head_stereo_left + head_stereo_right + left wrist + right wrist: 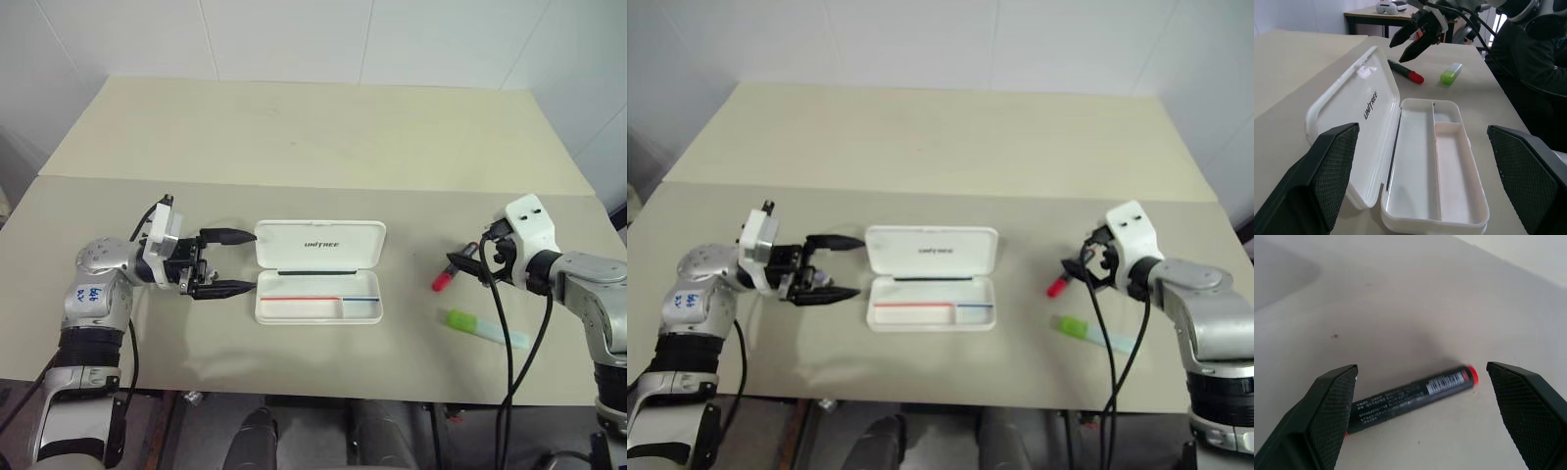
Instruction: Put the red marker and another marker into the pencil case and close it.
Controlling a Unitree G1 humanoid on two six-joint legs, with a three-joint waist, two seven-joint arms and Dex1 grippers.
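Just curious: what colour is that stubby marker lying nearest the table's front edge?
Lime green with a pale end, clearest in the left eye view.

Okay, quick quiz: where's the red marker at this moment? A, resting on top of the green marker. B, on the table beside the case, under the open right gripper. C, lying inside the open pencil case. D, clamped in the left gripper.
B: the red marker lies on the table apart from the open pencil case, with the right gripper open above it, not gripping.
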